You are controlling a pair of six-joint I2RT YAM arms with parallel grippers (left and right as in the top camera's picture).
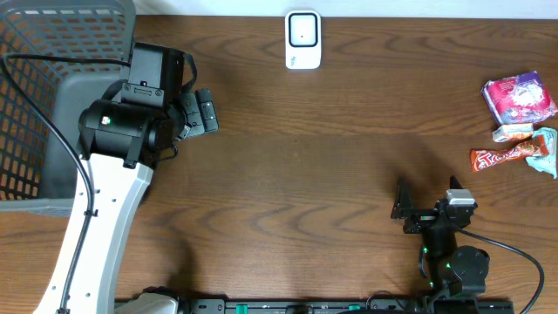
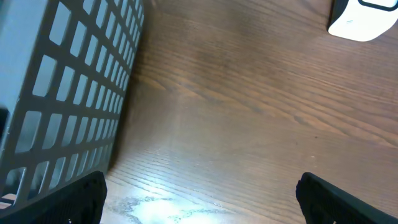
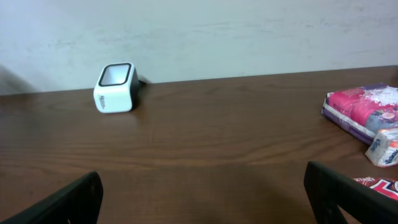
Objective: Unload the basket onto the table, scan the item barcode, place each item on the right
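Left gripper (image 1: 207, 112): far left of the table (image 1: 305, 174), just beside the grey mesh basket (image 1: 35, 87); fingers spread wide, nothing between them; bare wood below in the wrist view
Right gripper (image 1: 405, 212): near edge, right of centre; fingers wide apart and empty, facing the far side
Scanner (image 1: 303, 39): white box with a dark window, standing at the far edge near the middle; well apart from both grippers
Items: far right of the table; pink packet (image 1: 520, 98) farthest; small white packet (image 1: 513, 133) just nearer; orange bar (image 1: 501, 158) and teal packet (image 1: 545, 148) beside it; none held
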